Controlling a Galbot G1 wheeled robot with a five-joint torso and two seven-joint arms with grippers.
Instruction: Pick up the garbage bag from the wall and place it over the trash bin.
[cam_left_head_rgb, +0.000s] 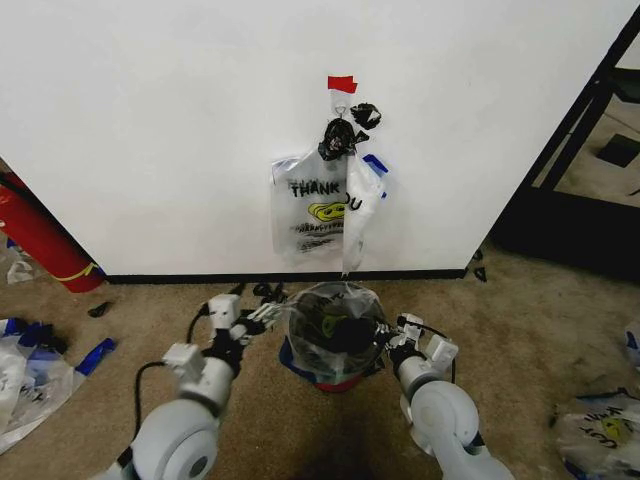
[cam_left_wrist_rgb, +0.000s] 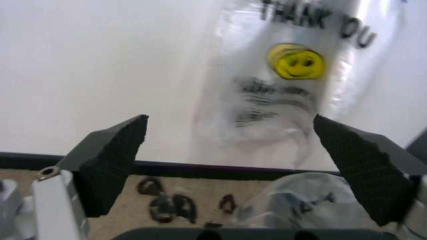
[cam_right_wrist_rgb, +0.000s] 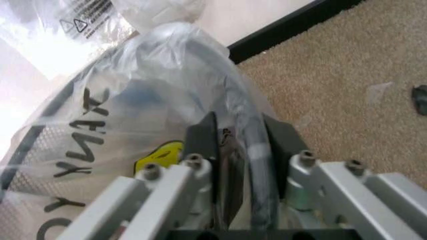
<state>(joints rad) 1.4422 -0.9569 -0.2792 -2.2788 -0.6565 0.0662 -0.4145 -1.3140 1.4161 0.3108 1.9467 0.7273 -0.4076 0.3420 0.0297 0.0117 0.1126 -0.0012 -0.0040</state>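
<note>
Thin see-through plastic already drapes over the trash bin (cam_left_head_rgb: 333, 345) in the head view: a garbage bag (cam_left_head_rgb: 335, 320) pulled across the round black mesh, red base peeking out below, on the carpet just in front of the wall (cam_left_head_rgb: 150, 130). Hanging above it from a hook under a red tape patch (cam_left_head_rgb: 342, 84), more bags (cam_left_head_rgb: 315, 205) with black "THANK YOU" lettering and a yellow smiley, beside black knotted lumps (cam_left_head_rgb: 340, 135). Left gripper (cam_left_head_rgb: 262, 312) at the bin's left rim, right gripper (cam_left_head_rgb: 390, 335) at its right rim, both low over the carpet. Red cylinder (cam_left_head_rgb: 40, 240) leaning far off to the left; loose bags scattered on the floor at both edges.

Seen from the left wrist: left gripper (cam_left_wrist_rgb: 230, 165) spread wide, dark padded fingers (cam_left_wrist_rgb: 113, 160) well apart with nothing between them. Beyond, the hanging bags against the wall and the black baseboard (cam_left_wrist_rgb: 167, 167); a crumpled corner of the draped bag (cam_left_wrist_rgb: 300, 200) near the lower edge, close to one pad but apparently not pinched.

Seen from the right wrist: right gripper (cam_right_wrist_rgb: 241, 150) closed down on the bin's dark rim with the plastic film caught in the pinch, the bag's lettering and a bit of yellow smiley stretched over the mesh alongside.

Judged from this: picking and draping largely done; left side apparently released, right side still to let go, and perhaps some settling of the film around the rim.
</note>
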